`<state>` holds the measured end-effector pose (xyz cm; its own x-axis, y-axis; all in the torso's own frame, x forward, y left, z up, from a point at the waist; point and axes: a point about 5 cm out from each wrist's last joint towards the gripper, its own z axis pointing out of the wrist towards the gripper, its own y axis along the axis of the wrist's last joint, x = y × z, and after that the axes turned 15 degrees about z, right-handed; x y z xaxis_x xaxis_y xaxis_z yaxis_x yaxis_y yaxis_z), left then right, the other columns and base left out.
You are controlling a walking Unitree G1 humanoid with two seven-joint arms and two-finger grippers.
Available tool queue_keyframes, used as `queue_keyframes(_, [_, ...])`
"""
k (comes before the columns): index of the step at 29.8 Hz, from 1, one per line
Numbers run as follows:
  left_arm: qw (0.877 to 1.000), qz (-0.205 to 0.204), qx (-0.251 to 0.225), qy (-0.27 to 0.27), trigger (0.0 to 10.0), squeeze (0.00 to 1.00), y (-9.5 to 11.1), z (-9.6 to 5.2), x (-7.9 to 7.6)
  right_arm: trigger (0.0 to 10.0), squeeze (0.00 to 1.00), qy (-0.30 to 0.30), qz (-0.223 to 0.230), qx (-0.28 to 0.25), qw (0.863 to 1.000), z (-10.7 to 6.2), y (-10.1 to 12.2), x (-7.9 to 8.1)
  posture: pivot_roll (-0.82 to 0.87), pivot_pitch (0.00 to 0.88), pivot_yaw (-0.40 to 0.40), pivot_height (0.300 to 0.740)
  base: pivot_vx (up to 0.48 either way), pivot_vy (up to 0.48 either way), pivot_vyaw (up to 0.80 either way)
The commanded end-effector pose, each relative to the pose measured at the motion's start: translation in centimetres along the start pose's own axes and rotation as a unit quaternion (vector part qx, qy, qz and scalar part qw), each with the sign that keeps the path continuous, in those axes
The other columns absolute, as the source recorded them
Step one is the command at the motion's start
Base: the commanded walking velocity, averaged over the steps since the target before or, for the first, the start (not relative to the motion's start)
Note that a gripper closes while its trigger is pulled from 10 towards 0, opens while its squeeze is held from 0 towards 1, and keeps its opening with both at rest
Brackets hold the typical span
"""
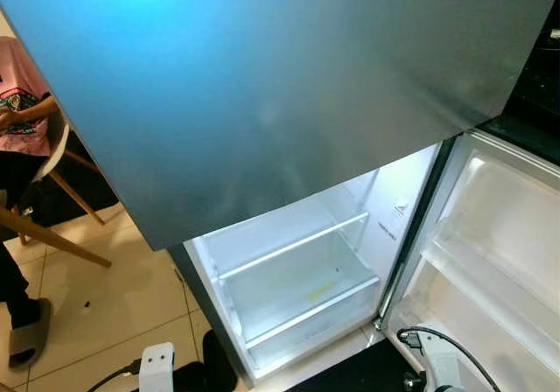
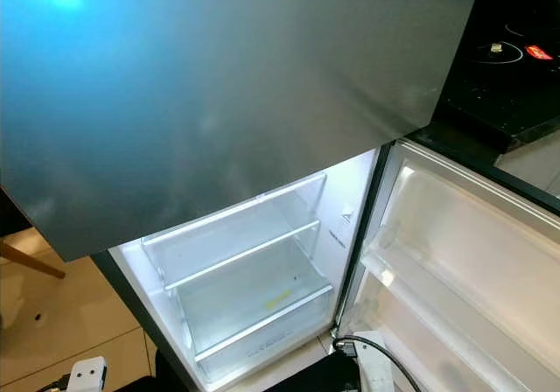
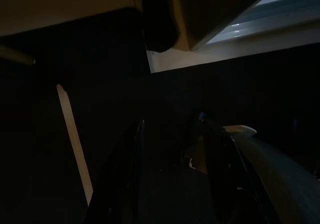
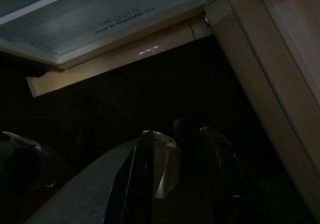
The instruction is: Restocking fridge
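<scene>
Both arms hang low at the frame's bottom edge: left arm (image 1: 157,361), right arm (image 1: 437,357) with a black cable on it. Left gripper (image 3: 170,174) sits in deep shade, fingers (image 3: 127,169) parted, nothing between them. Right gripper (image 4: 180,179) likewise has its fingers (image 4: 137,184) apart and carries nothing; beyond it, the drawer front (image 4: 100,24) printed "Fruit & Vegetable Box". Next out, the fridge (image 1: 297,269) is lit with its lower door (image 1: 499,261) swung open to the right; door bins look bare. Glass shelf (image 1: 293,243) and crisper (image 1: 306,300) hold no stock, just a small yellow mark. Grey upper door (image 1: 280,86) is closed. Person (image 1: 22,121) sits far left. Judgement: opening step done, stocking not started, no item to load is visible.
</scene>
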<state>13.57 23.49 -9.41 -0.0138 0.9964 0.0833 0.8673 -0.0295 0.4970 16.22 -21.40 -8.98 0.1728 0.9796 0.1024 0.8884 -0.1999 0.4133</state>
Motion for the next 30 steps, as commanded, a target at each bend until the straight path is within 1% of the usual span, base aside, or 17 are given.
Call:
queue_keyframes(1, [1.0,-0.007,0.01,-0.002,10.0,0.0,-0.5,0.0,-0.4,10.0,0.0,0.0,-0.008,0.0,1.0,0.0,0.1,0.1,-0.02,0.0,0.012,0.74,0.0,0.0,0.0])
queue_keyframes(2, [1.0,-0.008,0.016,-0.003,10.0,0.0,-0.9,-0.1,-0.6,10.0,0.0,-0.002,-0.011,0.001,1.0,0.0,0.2,0.0,-0.02,0.0,0.012,0.74,0.0,0.0,0.0])
queue_keyframes(3, [0.999,-0.008,0.035,-0.006,10.0,0.0,-2.2,-0.3,-1.1,10.0,0.0,-0.006,-0.013,0.003,1.0,-0.1,0.1,-0.4,-0.02,0.0,0.012,0.74,-0.24,0.0,0.0])
queue_keyframes(5, [0.999,-0.008,0.035,-0.006,10.0,0.0,-2.2,-0.3,-1.1,10.0,0.0,-0.006,-0.013,0.003,1.0,-0.1,0.1,-0.4,-0.02,0.0,0.012,0.74,-0.24,0.0,0.0])
queue_keyframes(6, [0.999,-0.006,0.042,-0.006,10.0,0.0,-2.7,-0.4,-1.2,10.0,0.0,-0.007,-0.014,0.004,1.0,-0.1,0.0,-0.5,-0.02,0.0,0.012,0.74,-0.24,0.0,0.0])
queue_keyframes(7, [0.999,-0.006,0.042,-0.006,10.0,0.0,-2.7,-0.4,-1.2,10.0,0.0,-0.007,-0.014,0.004,1.0,-0.1,0.0,-0.5,-0.02,0.0,0.012,0.74,-0.24,0.0,0.0])
queue_keyframes(10, [0.999,-0.008,0.052,-0.006,10.0,0.0,-3.5,-0.6,-1.2,10.0,0.0,-0.011,-0.014,0.012,1.0,-0.2,-0.6,-0.7,-0.01,0.0,0.011,0.74,-0.255,0.0,0.0])
queue_keyframes(23, [0.999,-0.004,0.053,0.001,10.0,0.0,-3.6,-0.8,-0.3,10.0,0.0,-0.009,-0.028,0.026,0.999,-0.1,-1.4,-0.4,0.0,0.0,0.017,0.74,-0.278,0.0,0.0])
queue_keyframes(27, [0.999,-0.005,0.052,0.001,10.0,0.0,-3.5,-0.7,-0.3,10.0,0.0,-0.009,-0.028,0.026,0.999,-0.1,-1.4,-0.4,0.0,0.0,0.016,0.74,-0.283,0.0,0.0])
queue_keyframes(30, [0.999,-0.006,0.052,-0.003,10.0,0.0,-3.4,-0.7,-0.7,10.0,0.0,-0.014,-0.027,0.019,0.999,-0.1,-0.8,-0.6,-0.01,0.0,0.014,0.74,-0.282,0.0,0.0])
